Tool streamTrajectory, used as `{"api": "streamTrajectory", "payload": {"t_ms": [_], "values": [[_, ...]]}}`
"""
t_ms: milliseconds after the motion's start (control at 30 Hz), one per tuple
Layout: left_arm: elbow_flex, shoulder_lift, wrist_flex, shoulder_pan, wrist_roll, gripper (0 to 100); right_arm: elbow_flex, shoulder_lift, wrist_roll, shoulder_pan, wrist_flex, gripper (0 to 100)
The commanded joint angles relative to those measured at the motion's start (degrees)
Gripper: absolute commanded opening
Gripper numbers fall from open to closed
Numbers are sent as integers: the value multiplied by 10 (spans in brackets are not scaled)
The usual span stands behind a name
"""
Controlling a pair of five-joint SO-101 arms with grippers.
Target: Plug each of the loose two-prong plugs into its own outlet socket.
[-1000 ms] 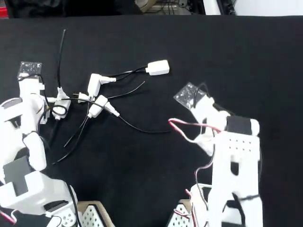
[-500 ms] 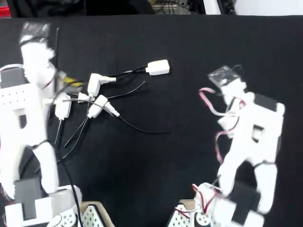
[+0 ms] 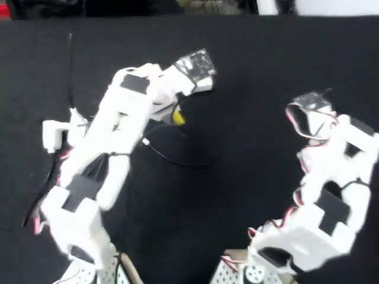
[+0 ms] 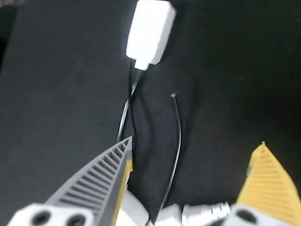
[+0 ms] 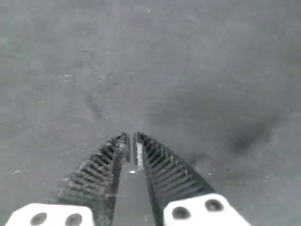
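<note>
My left gripper is open, one grey finger and one yellow finger spread wide above the black cloth. Ahead of it lies a white socket block with black wires trailing back from it. White two-prong plugs lie close under the wrist. In the high view the left arm stretches over the plug cluster, and the socket block peeks out by its wrist. My right gripper is shut with nothing in it, over bare cloth.
The right arm stands at the table's right side, away from the cables. A thin black wire curves across the middle of the black cloth. Another black lead runs toward the far left.
The left arm has swung from the far left across the plugs toward the socket block and now covers most of them. The right arm has drawn farther right.
</note>
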Motion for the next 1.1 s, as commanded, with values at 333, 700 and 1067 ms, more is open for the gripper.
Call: {"api": "streamTrajectory", "payload": {"t_ms": [333,700,1067], "values": [[86,-44,-70,48,395,373,24,0,-35,-120,-189,16],[357,-553,10,-11,335,166,-118,9,-163,-319,-318,25],[742,-1058,10,-385,330,154,-558,384,-272,-384,-294,232]]}}
